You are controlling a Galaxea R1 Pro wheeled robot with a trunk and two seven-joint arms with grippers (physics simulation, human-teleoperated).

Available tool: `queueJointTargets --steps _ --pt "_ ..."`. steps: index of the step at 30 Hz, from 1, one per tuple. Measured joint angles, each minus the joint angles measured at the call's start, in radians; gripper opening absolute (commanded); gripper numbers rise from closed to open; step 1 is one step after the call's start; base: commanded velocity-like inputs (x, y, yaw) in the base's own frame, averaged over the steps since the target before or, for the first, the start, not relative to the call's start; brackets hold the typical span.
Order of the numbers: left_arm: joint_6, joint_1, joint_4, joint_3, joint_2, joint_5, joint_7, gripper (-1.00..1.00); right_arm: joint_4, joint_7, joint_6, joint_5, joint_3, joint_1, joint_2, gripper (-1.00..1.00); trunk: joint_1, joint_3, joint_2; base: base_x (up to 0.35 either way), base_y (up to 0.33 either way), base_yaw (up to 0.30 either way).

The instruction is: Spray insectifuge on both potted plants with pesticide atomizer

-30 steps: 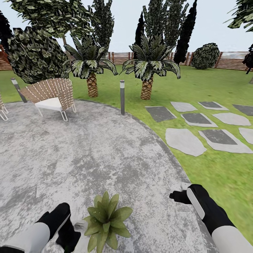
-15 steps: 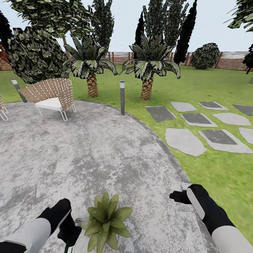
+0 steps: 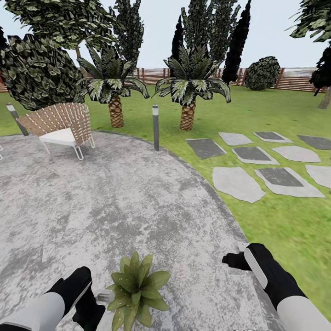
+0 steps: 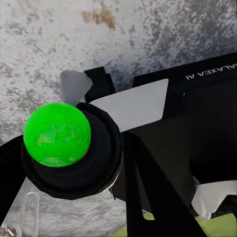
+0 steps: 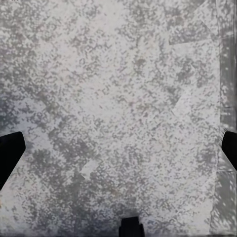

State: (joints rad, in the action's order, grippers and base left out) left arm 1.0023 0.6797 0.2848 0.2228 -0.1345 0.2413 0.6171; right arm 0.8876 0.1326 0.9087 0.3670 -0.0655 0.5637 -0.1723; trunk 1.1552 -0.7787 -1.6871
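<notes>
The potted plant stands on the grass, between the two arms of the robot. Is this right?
Not quite. In the head view the potted plant stands on the grey stone patio, not on the grass. It is indeed between the two arms.

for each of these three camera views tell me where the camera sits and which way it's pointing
Head view: high on the robot, looking forward and down over the stone patio toward lawn, palms and fence; both arms, the left gripper and right gripper show beside a potted plant.
Left wrist view: by the left gripper, facing down at patio; the pesticide atomizer sits in front of the lens.
Right wrist view: facing straight down at patio, fingertips spread.
Shared: all three show the mottled patio.
</notes>
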Motion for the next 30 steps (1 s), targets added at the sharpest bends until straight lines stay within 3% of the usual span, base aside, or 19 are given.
queueJointTargets --steps 18,30 --pt "0.001 0.0 0.0 -0.001 0.0 -0.002 -0.001 -1.0 0.0 0.0 0.0 0.0 0.0 0.0 0.0 1.0 0.0 0.0 0.0 -0.001 0.0 -0.031" --pt "0.001 0.001 0.003 0.0 0.0 0.001 -0.001 -1.0 0.0 0.0 0.0 0.0 -0.002 0.0 0.001 1.0 0.0 0.0 0.0 -0.178 0.0 0.0"
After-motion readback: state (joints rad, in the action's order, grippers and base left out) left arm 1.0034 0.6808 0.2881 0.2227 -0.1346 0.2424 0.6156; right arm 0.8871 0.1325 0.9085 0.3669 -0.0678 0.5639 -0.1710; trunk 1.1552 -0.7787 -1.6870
